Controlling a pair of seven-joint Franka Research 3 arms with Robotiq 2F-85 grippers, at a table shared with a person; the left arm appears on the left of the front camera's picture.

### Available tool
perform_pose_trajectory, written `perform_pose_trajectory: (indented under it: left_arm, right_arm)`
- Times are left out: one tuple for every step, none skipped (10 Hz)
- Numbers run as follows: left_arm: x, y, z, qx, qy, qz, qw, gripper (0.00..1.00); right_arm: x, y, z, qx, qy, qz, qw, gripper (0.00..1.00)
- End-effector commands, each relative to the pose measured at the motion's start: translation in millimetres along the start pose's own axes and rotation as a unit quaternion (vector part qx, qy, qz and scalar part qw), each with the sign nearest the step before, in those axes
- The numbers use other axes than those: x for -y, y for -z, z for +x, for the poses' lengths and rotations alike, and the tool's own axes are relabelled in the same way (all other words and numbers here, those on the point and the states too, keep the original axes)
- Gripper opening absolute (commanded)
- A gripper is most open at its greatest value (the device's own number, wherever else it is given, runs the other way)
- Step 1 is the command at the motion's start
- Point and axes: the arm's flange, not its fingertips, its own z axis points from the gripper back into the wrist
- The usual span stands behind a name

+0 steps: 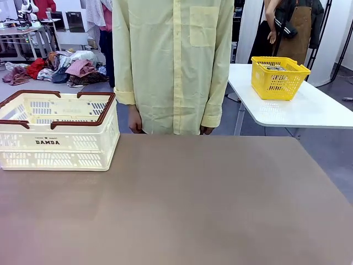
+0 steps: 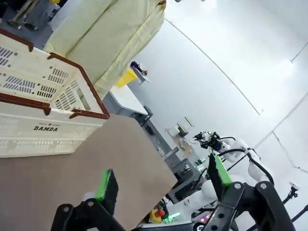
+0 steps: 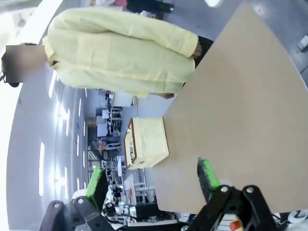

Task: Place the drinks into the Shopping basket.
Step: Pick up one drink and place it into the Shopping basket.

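Tabletop [image 1: 193, 193] bears cream slotted brown-rimmed Shopping basket [image 1: 58, 138]; left gripper [image 2: 161, 164], right gripper [image 3: 150, 165] gape empty

Robot lab / data-collection floor, not a shop: green-padded left claw [image 2: 162, 180] over a plain brown tabletop [image 1: 209, 199], white table [image 1: 309, 110] just beside it carrying a yellow mesh basket [image 1: 278, 77], heap of loose clothes [image 1: 66, 69] on the grey floor [image 1: 325, 160], cluttered bench [image 1: 19, 32] far back, ceiling strip lights [image 3: 41, 168] over an open hall
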Motion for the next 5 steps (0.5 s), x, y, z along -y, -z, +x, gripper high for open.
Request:
perform_pose_trajectory:
  left_arm:
    - [13.0,-0.8,2.3,-0.003,0.006,0.004,1.0,1.0]
    - [13.0,-0.8,2.3,-0.003,0.006,0.004,1.0,1.0]
    - [13.0,-0.8,2.3,-0.003,0.006,0.004,1.0,1.0]
    - [13.0,-0.8,2.3,-0.003,0.006,0.004,1.0,1.0]
    - [13.0,-0.8,2.3,-0.003,0.006,0.004,1.0,1.0]
  right_arm:
    - [-13.0,4.9,-4.5,-0.012,-0.022,0.002,1.0,1.0]
    - [-13.0,4.9,-4.5,-0.012,-0.022,0.002,1.0,1.0]
    - [-13.0,4.9,-4.5,-0.012,-0.022,0.002,1.0,1.0]
    - [-13.0,4.9,-4.5,-0.012,-0.022,0.002,1.0,1.0]
    - [-13.0,4.9,-4.5,-0.012,-0.022,0.002,1.0,1.0]
